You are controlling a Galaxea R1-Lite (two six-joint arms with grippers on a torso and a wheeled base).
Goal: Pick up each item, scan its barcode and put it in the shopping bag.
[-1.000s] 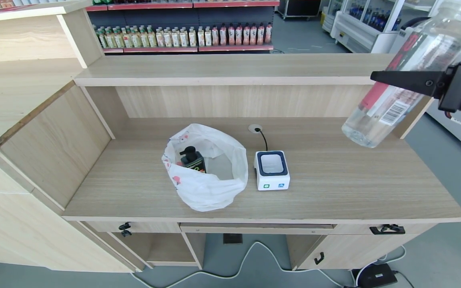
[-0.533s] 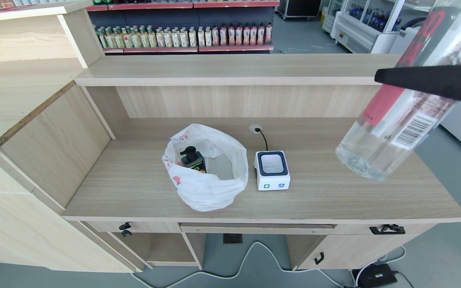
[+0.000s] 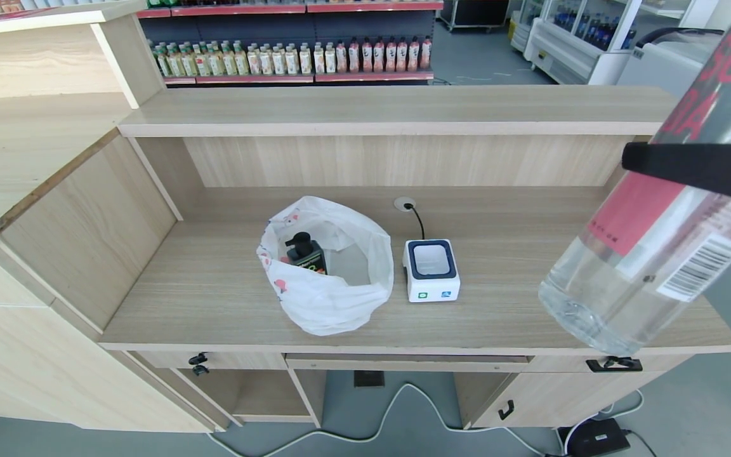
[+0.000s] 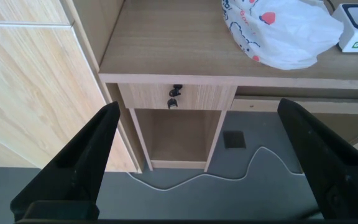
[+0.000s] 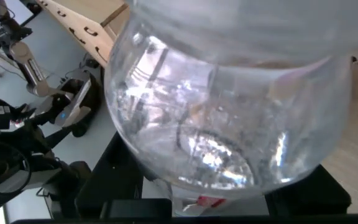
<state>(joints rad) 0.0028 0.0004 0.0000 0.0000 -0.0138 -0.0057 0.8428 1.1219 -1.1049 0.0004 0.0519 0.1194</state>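
Clear plastic, with a red and grey label: the bottle (image 3: 651,241) is the item in hand. The right claw (image 3: 689,168) is clamped across its labelled middle. It hangs tilted, base lowest, raised off the tabletop (image 3: 530,298) and well to the right of the barcode scanner (image 3: 430,270). In the right wrist view its rounded shoulder (image 5: 216,143) sits right in front of the lens.

The step now, as I judge it, is the scan. The barcode (image 3: 698,268) sits low on the label and faces up and outward, away from the scanner, whose window looks straight up. Carrying the bottle over is therefore not enough. The wrist should roll until the printed bars face down, then bring that patch squarely above the window. The bottle should be held near the window without touching it, and steady for a moment. A round, smooth bottle may twist in the grip during the roll, so the turn should be slow and the hold firm.

The shopping bag (image 3: 334,298) lies just beside the scanner on its left, mouth open, with a black pump bottle (image 3: 305,255) already inside. The approach should come from the scanner's right and stay high, so the base clears the scanner and its cable (image 3: 417,222) behind it.

The left claw (image 4: 199,124) hangs empty with its fingers spread wide. It is beyond the bag from the scanner, off the tabletop's front edge.
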